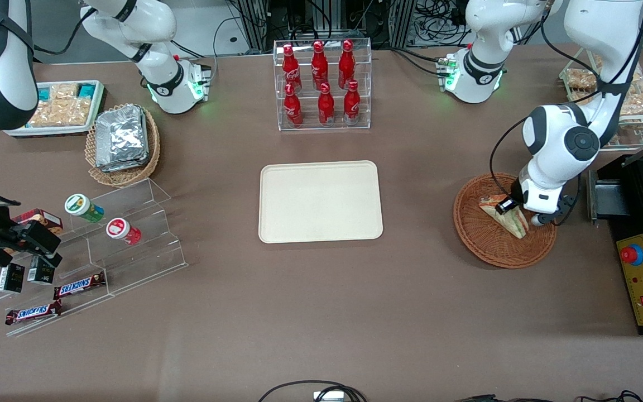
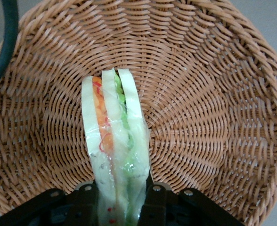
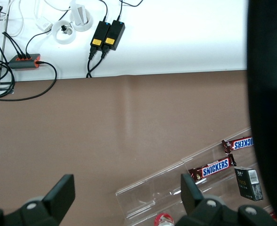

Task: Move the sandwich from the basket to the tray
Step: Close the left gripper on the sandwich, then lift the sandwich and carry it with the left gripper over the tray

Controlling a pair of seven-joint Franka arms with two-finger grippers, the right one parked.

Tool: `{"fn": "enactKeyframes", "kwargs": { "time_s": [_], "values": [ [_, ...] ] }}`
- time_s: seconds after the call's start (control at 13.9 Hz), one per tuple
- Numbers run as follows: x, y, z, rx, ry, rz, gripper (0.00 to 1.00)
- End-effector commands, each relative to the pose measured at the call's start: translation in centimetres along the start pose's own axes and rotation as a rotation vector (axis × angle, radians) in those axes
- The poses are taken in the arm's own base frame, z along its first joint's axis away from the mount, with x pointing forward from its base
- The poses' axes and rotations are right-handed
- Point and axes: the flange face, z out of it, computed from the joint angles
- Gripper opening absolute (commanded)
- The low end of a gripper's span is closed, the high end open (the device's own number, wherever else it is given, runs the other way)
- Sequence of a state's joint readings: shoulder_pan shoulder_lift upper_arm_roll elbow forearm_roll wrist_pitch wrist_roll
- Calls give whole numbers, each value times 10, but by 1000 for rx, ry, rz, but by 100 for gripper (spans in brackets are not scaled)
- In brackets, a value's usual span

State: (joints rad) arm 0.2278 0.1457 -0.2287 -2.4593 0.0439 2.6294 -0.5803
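At frame centre of the front view, one tray (image 1: 320, 201) lay bare on the counter (image 1: 321, 312). At the right, one basket (image 1: 489, 245) held the single sandwich (image 1: 508, 218), and the pincer (image 1: 519, 215) was clamped narrowly on its wedge. The grasp step looked done; next would probably come a lift clear of the rim, then carrying it toward the tray.
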Motion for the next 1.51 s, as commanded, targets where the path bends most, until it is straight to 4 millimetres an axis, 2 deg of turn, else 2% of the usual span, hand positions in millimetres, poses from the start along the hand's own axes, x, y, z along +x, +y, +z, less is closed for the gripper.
{"fn": "enactKeyframes", "kwargs": {
  "time_s": [0.0,0.14,0.36,0.5,0.65,1.01,1.29,1.44],
  "values": [
    [10,7,-38,22,9,-1,0],
    [22,20,-67,45,-8,10,0],
    [33,58,-115,70,-37,58,0],
    [32,87,-146,64,-34,99,0],
    [24,113,-167,54,-26,144,0],
    [-39,191,-185,26,1,329,0],
    [-108,245,-170,79,41,496,0],
    [-140,265,-159,89,39,542,0]
  ]
}}
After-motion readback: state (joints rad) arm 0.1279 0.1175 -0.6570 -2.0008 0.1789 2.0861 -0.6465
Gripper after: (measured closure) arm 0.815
